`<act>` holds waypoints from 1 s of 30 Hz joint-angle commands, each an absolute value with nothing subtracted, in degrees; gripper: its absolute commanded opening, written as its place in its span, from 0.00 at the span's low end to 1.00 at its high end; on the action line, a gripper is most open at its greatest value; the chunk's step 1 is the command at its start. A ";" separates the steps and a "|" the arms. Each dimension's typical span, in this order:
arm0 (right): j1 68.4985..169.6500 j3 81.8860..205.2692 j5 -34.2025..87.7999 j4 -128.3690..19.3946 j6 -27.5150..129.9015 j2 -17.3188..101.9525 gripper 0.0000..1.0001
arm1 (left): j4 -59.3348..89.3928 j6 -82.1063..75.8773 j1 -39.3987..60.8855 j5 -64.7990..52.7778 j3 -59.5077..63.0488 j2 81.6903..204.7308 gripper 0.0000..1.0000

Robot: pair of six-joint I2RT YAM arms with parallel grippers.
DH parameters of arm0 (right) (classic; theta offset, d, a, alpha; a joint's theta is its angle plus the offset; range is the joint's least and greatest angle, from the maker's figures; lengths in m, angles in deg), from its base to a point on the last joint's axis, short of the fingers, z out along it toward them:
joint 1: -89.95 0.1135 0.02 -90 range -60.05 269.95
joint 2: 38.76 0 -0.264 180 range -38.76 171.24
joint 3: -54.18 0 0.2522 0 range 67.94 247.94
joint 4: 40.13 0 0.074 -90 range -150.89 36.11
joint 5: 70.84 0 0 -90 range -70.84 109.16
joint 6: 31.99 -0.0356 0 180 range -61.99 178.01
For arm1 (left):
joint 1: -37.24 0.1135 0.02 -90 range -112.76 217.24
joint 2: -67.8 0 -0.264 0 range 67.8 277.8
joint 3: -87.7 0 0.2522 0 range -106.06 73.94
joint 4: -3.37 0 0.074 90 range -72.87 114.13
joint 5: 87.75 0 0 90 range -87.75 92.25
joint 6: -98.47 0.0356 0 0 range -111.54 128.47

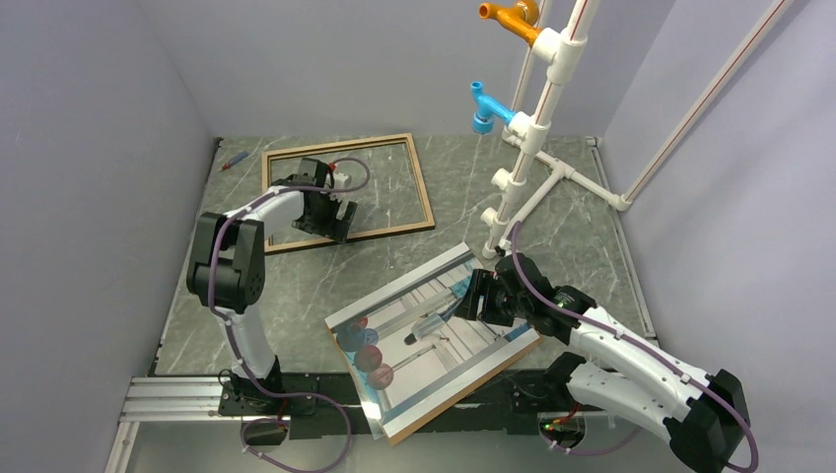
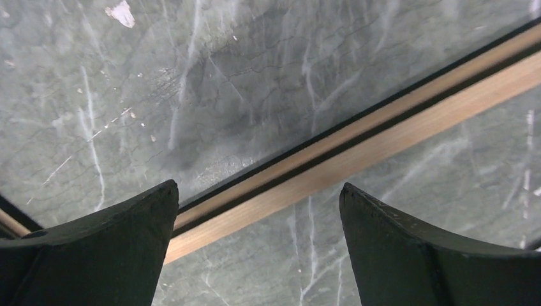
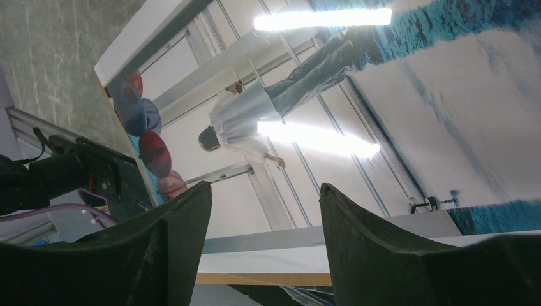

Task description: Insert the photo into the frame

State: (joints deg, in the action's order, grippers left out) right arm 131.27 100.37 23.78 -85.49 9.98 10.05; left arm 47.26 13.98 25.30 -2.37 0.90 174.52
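At the left gripper (image 2: 258, 191): spread wide, holding nothing. Directly beneath it, crossing the gap from finger to finger on a slant, one light wooden rail of the frame (image 1: 340, 145), with a dark strip along its edge. On either side of that rail, under the fingers (image 2: 121, 236), only the grey marbled bench (image 1: 296, 286). Flat on the bench all round this gripper, the rest of the frame.

At the right gripper (image 3: 265, 188): parted to a middling width, gripping nothing that can be seen. Below and ahead of it, face up, the photo (image 1: 434, 345): pale corridor, standing figure, red and blue spheres over toward the far side from the fingers. Close under the fingertips, the photo's near edge, and just beneath that a thin brown board edge (image 3: 255, 278). Not touching the print but hovering above it.

Well apart from the left gripper, the photo; well apart from the right gripper, the frame.
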 commanded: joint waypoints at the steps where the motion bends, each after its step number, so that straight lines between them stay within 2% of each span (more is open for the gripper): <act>1: 131.62 99.70 23.55 -82.59 8.88 10.10 0.66 | 49.31 14.34 24.90 -0.32 -2.47 177.36 0.99; 7: 131.70 99.21 23.46 -82.16 8.42 10.03 0.66 | 50.29 14.58 23.42 2.04 -2.89 178.43 0.88; 12: 131.68 99.60 22.87 -82.74 8.85 10.10 0.67 | 51.97 14.53 20.91 5.35 -3.83 179.49 0.67; 18: 131.79 98.94 22.35 -82.80 8.28 8.73 0.67 | 53.67 13.79 17.72 7.49 -4.45 180.20 0.48; 22: 131.78 98.58 22.82 -82.71 8.50 8.78 0.67 | 54.60 13.15 16.69 6.69 -4.59 179.33 0.29; 26: 131.79 99.28 22.53 -83.16 8.92 9.09 0.68 | 56.34 10.92 16.68 4.64 -4.41 178.00 0.21; 27: 131.84 99.24 22.42 -82.93 8.88 9.04 0.68 | 56.75 10.32 16.60 4.03 -4.22 177.60 0.15; 28: 131.79 99.16 22.41 -82.71 8.86 8.92 0.68 | 57.26 9.65 16.55 3.63 -4.26 177.24 0.05; 29: 131.78 98.89 22.49 -82.39 8.80 8.87 0.68 | 57.98 9.03 16.51 3.31 -4.17 176.85 0.00; 30: 131.78 98.62 22.68 -82.10 8.67 8.82 0.68 | 58.33 8.92 16.50 3.27 -3.88 176.35 0.00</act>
State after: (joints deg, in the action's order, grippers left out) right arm 131.46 98.88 23.50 -84.13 9.34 9.51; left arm 56.07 18.57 15.13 2.24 -3.77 178.61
